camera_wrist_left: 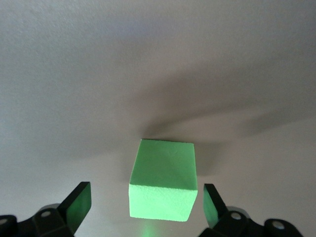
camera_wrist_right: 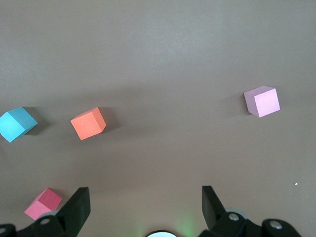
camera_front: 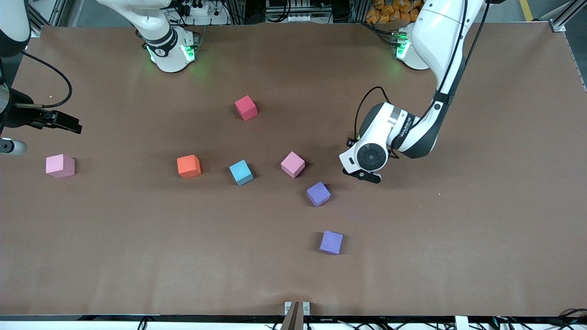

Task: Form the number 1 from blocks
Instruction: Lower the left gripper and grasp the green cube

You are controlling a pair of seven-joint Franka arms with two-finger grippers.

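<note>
Blocks are lying scattered on the brown bench (camera_front: 458, 238). A green block (camera_wrist_left: 163, 180) is sitting between the spread fingers (camera_wrist_left: 76, 202) of the left claw (camera_wrist_left: 145, 207), touching neither; the claw is standing released, low over the bench beside the purple block (camera_front: 318, 193), and the front view is hiding the green one under the wrist. Its edges are sitting slightly skewed to the fingers. The right claw (camera_wrist_right: 145, 205) is hanging released at the right arm's end, over the bench near a pink block (camera_front: 60, 165). Across the middle are lying orange (camera_front: 189, 166), blue (camera_front: 241, 172) and a second pink (camera_front: 292, 164), each turned differently. A red block (camera_front: 246, 107) is lying farther from the front camera, a second purple (camera_front: 331, 242) nearest. All are looking matte, equal cubes.
</note>
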